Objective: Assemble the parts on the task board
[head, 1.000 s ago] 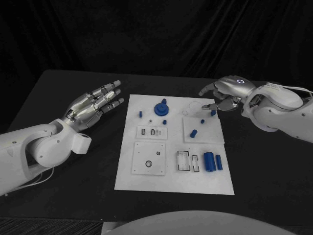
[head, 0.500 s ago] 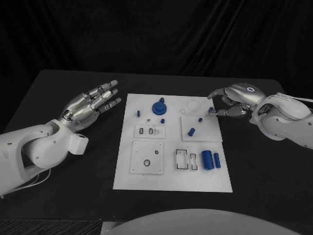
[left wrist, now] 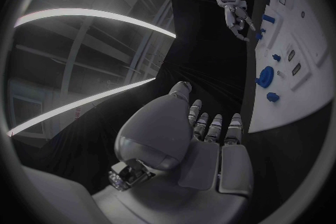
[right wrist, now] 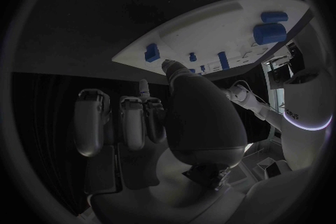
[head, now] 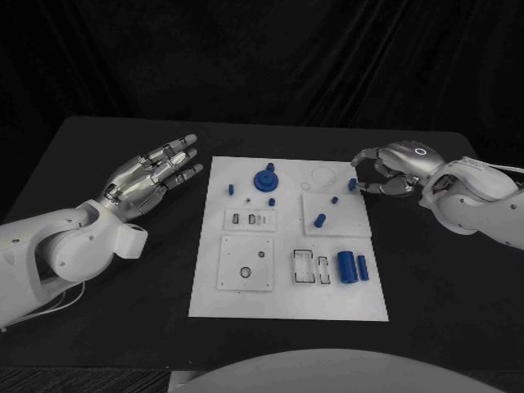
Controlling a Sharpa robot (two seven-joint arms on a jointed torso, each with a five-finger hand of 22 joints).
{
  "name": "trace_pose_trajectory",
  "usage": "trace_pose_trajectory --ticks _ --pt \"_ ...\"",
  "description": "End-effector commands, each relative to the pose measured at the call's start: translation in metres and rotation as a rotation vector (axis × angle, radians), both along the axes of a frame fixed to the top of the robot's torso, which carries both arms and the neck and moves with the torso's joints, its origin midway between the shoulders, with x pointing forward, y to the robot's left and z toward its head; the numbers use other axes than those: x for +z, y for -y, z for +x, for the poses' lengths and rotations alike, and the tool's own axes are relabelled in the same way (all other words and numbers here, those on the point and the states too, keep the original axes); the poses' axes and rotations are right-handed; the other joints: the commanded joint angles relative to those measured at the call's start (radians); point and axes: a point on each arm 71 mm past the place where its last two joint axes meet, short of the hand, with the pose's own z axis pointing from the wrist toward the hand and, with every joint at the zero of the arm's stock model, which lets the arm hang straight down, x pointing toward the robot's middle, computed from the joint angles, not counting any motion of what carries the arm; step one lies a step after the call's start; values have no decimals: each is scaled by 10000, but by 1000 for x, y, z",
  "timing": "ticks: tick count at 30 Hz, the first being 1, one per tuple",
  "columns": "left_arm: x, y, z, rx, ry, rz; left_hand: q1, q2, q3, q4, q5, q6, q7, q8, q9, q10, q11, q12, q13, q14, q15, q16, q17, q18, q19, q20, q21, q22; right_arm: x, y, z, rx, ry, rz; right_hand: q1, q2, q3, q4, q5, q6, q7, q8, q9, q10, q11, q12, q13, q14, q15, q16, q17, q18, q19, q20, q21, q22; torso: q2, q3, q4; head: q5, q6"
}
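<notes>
Task board (head: 288, 286), a white plate, lies in the middle of the black table (head: 451, 295), its long sides running from the near edge toward the far edge. Blue parts sit on it: a round knobbed part (head: 266, 178) near the far edge, a small peg (head: 232, 190) by the far left corner, another peg (head: 321, 219) on a raised square panel, and 2 cylinders (head: 354, 268) side by side near the right edge.

From the head view, the right hand (head: 388, 172) hovers at the board's far right corner, fingers curled toward the thumb around a small blue part (head: 352, 185); whether it actually grips that piece I cannot tell. The right wrist view looks across the board from behind that hand (right wrist: 157, 123), with its fingers bent inward and blue parts standing along the plate's edge, but the fingertips are hidden.

The left hand (head: 155, 173) is raised over bare tabletop beside the board's far left corner, fingers spread and straight, holding nothing. The left wrist view shows its flat hand (left wrist: 203, 140), the board's edge (left wrist: 280, 106) beside it, and the right hand (left wrist: 237, 11) far across.

No writing can be read. Bare tabletop runs along both long sides of the board and before its near edge.
</notes>
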Motion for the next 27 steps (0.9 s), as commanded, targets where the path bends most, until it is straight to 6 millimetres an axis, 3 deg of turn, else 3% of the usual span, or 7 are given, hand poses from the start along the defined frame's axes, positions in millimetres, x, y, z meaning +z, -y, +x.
trace_pose_trajectory --ticks 1,6,16,27 --pt "0 1 -1 -124 37 -131 95 -17 54 3 39 21 67 50 13 -5 77 41 5 -10 58 53 10 181 -13 61 -49 -8 -3 0 2 -97 -85 -53 151 -12 93 -12 230 -81 3 153 44 1046 0 36 2632 1048 -59 26 2635 -59 390 -54 -43 2192 -15 -21 15 -14 -23" --pt "0 2 -1 -139 31 -134 97 -19 61 -3 43 18 67 50 13 -6 77 40 5 -10 59 53 10 181 -13 61 -49 -9 -7 -1 4 -150 -364 -159 157 -29 108 -3 270 -21 8 429 140 1046 3 36 2632 1048 -56 26 2635 -49 370 -52 -85 2179 -16 -16 11 0 -37" --pt "0 1 -1 -143 17 -125 98 -21 65 -7 45 16 67 50 13 -6 77 40 5 -10 60 54 10 180 -13 62 -49 -9 -14 -4 7 -290 -716 -292 84 -43 44 -1 -425 -113 12 986 308 1046 8 36 2632 1048 -51 26 2635 -37 347 -47 -143 2163 -8 -7 37 -22 -79" --pt "0 1 -1 -147 -1 -115 101 -28 82 -22 51 10 68 51 12 -5 78 41 5 -9 64 55 11 179 -11 64 -47 -7 -18 -6 10 -438 -953 -396 147 -23 52 -19 -481 -11 11 1269 415 1046 10 36 2632 1048 -49 26 2635 -9 291 -43 -268 2124 0 -7 13 -10 -108"
